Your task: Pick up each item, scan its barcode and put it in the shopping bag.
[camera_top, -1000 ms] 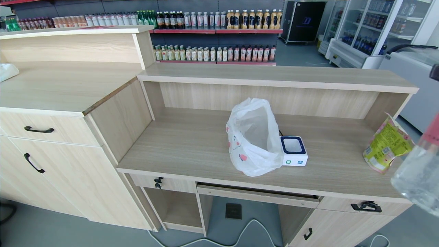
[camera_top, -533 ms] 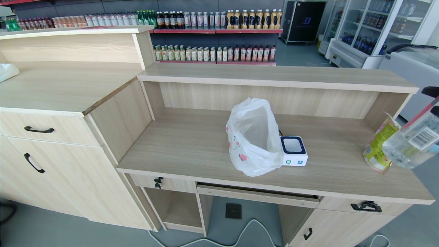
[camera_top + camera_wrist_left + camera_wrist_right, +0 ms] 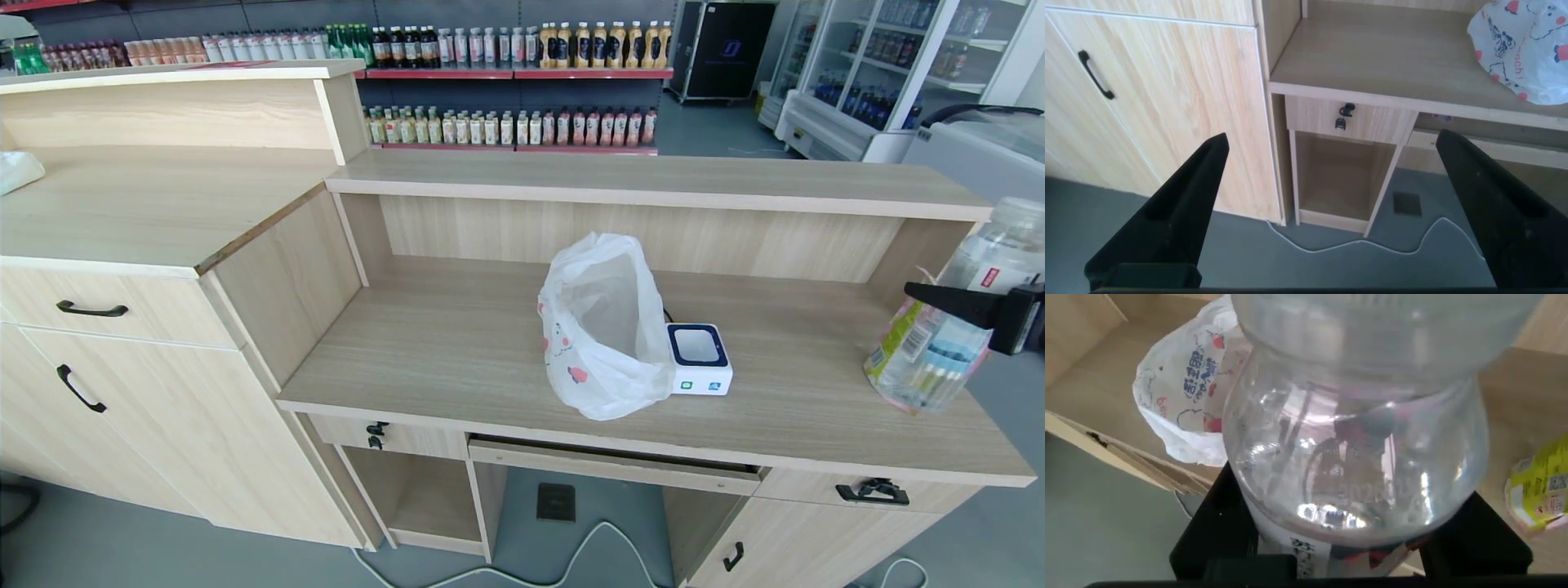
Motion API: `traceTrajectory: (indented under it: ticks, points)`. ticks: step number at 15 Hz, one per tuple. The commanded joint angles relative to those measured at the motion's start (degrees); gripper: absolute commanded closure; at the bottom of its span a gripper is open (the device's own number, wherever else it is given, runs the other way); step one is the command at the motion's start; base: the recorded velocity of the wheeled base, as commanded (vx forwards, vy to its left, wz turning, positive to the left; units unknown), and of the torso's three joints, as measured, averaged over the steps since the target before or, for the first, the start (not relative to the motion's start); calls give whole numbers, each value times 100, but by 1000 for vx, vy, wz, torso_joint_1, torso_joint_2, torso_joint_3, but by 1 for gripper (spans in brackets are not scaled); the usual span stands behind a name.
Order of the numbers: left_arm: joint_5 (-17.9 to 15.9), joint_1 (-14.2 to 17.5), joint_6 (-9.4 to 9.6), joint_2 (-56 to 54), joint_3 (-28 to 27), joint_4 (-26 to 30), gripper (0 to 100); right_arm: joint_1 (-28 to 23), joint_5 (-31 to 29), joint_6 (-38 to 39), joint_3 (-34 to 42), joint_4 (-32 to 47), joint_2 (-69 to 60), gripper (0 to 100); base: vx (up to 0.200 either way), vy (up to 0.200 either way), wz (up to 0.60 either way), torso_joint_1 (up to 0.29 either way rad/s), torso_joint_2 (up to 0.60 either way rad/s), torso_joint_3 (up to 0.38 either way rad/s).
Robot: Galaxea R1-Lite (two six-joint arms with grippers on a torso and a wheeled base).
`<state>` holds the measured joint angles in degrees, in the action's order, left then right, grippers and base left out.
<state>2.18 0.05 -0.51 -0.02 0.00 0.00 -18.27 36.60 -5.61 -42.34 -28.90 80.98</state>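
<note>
Where my bottle is: clear bottle [image 3: 992,253] lifted at the right end of the surface [image 3: 457,343], well apart from the scanner [image 3: 698,358].
Right pincer [image 3: 1347,539]: pinching the bottle's body.
Left pincer [image 3: 1331,212]: spread, holding nothing, low before the cupboards [image 3: 1167,106].
Done: first pickup only; shopping bag [image 3: 600,327] looks empty, though its folds may hide something.
Left: scan and bag the bottle, then the snack pouch [image 3: 894,339] behind it.
</note>
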Motion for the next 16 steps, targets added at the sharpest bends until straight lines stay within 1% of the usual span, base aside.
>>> traceTrajectory:
  ticks: [1,2,3,4,5,6,7,8,13,14,15,16]
  points:
    - [2,4,-2,2,0,0,0,509,-74,-54,-170,-133,-329,100,0,0,0,0,0,0]
    - [2,4,-2,2,0,0,0,641,-74,-213,-152,-511,-329,100,0,0,0,0,0,0]
    - [2,4,-2,2,0,0,0,667,-82,-459,-126,-775,-294,100,0,0,0,0,0,0]
    - [2,4,-2,2,0,0,0,676,-179,-1118,-126,-915,-188,100,0,0,0,0,0,0]
    - [2,4,-2,2,0,0,0,676,-364,-1540,-126,-915,-127,100,0,0,0,0,0,0]
    - [2,4,-2,2,0,0,0,676,-592,-1724,-90,-924,-91,100,0,0,0,0,0,0]
    - [10,4,-2,2,0,0,0,676,-794,-1733,-82,-924,-91,100,0,0,0,0,0,0]
    - [2,4,-2,2,0,0,0,729,-865,-1742,-64,-924,-91,100,0,0,0,0,0,0]
    - [2,4,-2,2,0,0,0,702,-944,-1839,-11,-1144,-100,100,0,0,0,0,0,0]
    - [2,4,-2,2,0,0,0,694,-1269,-2129,-20,-1179,-100,100,0,0,0,0,0,0]
    - [2,4,-2,2,0,0,0,694,-1858,-2454,-3,-1205,-100,100,0,0,600,7,7,7]
    - [2,4,-2,2,0,0,0,729,-2157,-2471,-11,-1240,-100,100,0,0,600,-2,7,7]
